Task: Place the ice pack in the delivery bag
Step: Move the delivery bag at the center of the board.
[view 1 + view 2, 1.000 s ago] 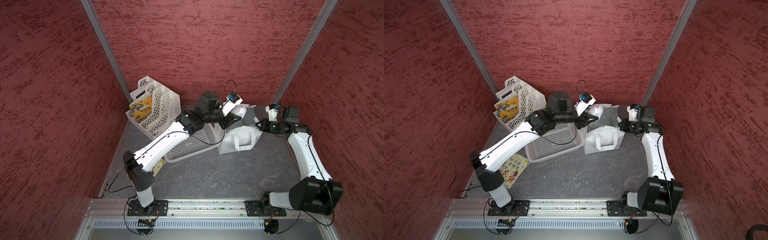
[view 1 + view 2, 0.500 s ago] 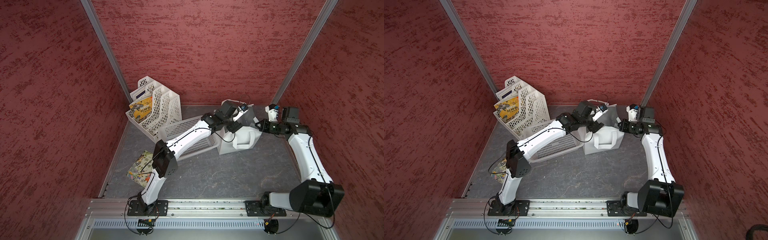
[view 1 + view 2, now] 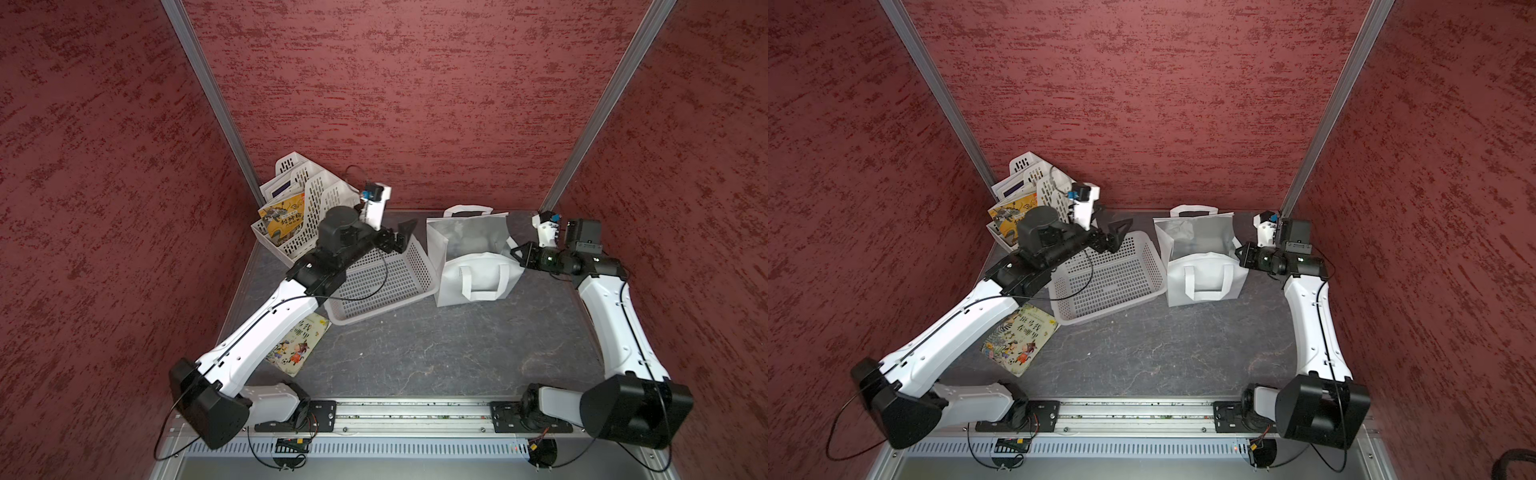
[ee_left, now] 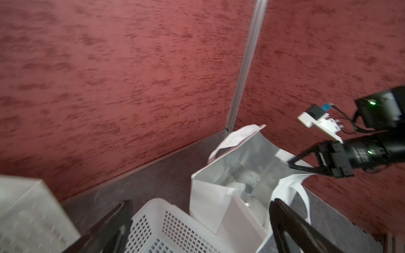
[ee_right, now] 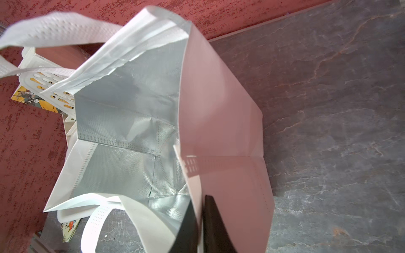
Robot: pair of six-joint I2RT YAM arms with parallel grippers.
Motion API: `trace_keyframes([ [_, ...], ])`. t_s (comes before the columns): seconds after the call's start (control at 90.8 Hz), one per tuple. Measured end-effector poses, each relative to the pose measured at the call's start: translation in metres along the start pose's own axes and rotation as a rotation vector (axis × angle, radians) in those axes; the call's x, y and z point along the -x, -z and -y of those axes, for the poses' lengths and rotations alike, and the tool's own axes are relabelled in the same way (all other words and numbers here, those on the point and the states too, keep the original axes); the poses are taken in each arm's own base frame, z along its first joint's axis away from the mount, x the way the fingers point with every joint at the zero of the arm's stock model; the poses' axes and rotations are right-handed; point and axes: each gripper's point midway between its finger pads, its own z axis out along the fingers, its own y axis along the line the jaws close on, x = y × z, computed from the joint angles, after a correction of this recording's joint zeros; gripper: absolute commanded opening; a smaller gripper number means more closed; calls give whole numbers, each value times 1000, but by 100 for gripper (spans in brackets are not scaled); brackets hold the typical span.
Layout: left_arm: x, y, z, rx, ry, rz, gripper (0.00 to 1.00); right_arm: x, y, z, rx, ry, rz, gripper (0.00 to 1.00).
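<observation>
The delivery bag [image 3: 478, 282] [image 3: 1204, 282] stands open at the back of the table, white outside with silvery lining [image 5: 131, 114]. Deep inside it lies a pale crumpled shape [image 4: 238, 186] that looks like the ice pack; I cannot make it out sharply. My right gripper [image 3: 517, 255] [image 3: 1239, 255] [image 5: 200, 200] is shut on the bag's right wall at the rim, one finger inside and one outside. My left gripper [image 3: 405, 236] [image 3: 1119, 235] [image 4: 201, 203] hangs open and empty over the far end of the white basket, to the left of the bag.
The white perforated basket [image 3: 417, 266] lies against the bag's left side. A white file rack with books [image 3: 307, 195] fills the back left corner. A picture book [image 3: 297, 345] lies flat under my left forearm. Red walls close in on three sides.
My left gripper has pulled back out of the bag to the left, over the basket, and its jaws have opened wide. The right gripper has stayed on the bag's rim.
</observation>
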Motion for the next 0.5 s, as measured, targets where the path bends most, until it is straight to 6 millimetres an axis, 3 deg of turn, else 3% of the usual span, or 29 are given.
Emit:
trace_keyframes([
  [0.033, -16, 1, -14, 17, 34, -15, 100, 1, 3, 0, -9, 6, 9, 32],
  [0.099, -50, -5, -23, 5, 63, -72, 100, 6, 11, 0, -42, 29, 41, 43],
  [0.176, -83, -16, -22, -39, 76, -151, 100, 15, 26, -2, -77, 56, 93, 51],
  [0.242, -99, -27, -18, -93, 77, -189, 99, 29, 39, -10, -81, 82, 147, 56],
  [0.342, -106, -48, -10, -178, 90, -223, 95, 55, 56, -27, -47, 126, 242, 65],
  [0.496, -91, -75, 9, -293, 97, -213, 95, 76, 67, -32, -47, 143, 320, 84],
])
